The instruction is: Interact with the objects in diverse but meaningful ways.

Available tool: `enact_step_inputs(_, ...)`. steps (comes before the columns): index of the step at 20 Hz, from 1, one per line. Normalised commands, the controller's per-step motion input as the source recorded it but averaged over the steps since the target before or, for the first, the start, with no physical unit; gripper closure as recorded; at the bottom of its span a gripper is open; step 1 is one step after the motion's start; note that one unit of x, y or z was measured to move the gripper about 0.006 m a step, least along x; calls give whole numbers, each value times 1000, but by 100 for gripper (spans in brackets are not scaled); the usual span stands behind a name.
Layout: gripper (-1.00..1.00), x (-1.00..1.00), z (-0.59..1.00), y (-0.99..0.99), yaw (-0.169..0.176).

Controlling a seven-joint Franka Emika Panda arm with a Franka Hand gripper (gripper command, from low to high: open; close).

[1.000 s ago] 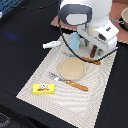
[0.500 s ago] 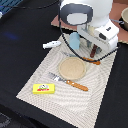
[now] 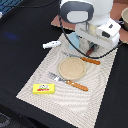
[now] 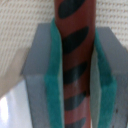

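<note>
Between the gripper's (image 4: 73, 75) green pads (image 4: 54, 85) you have the dark-brown stick (image 4: 75, 60) clamped on both flanks. Over the last second the gripper has turned a little in the exterior view; the arm sits at the far end of the woven mat (image 3: 100, 95), beyond the tan plate (image 3: 71, 68), so you look to be mid-grasp, not yet carrying. The stick's long axis runs along the pad faces, crosswise to the squeeze; its ends are out of the wrist view.
</note>
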Motion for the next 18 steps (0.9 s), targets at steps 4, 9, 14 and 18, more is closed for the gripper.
enact_step_inputs(4,100,-267,771,-718,73)
enact_step_inputs(9,100,-78,411,-880,15)
enact_step_inputs(14,100,0,29,-721,0)
enact_step_inputs(18,100,-12,-119,-513,0)
